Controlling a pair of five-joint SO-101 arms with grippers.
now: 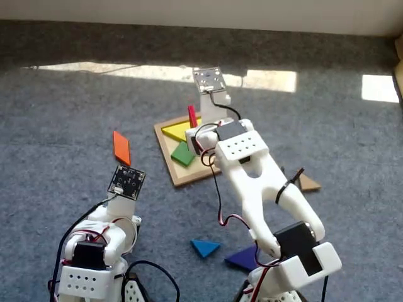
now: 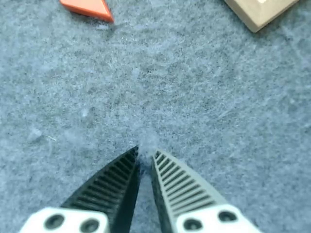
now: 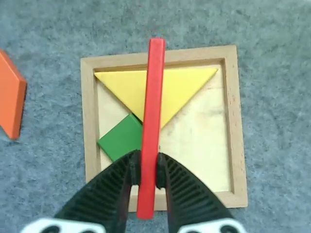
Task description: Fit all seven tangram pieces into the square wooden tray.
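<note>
Right gripper (image 3: 146, 170): pinching the red piece (image 3: 153, 111), which stands on edge above the square wooden tray (image 3: 234, 121). Directly beneath the fingertips is the green square (image 3: 119, 141); just beyond it is the yellow triangle (image 3: 126, 87). Both are seated flat. Bare tray floor lies off to one side of the jaws.

Left gripper (image 2: 146, 162): nearly closed, holding nothing, over carpet (image 2: 194, 97). Orange parallelogram (image 2: 85, 7) well ahead of it.

Risk: if released here, the red piece would probably land across the seated pieces or topple askew, because it is edge-on and not over bare floor.

high: overhead, far | wrists: close, looking down | all share tray (image 1: 165, 154)
</note>
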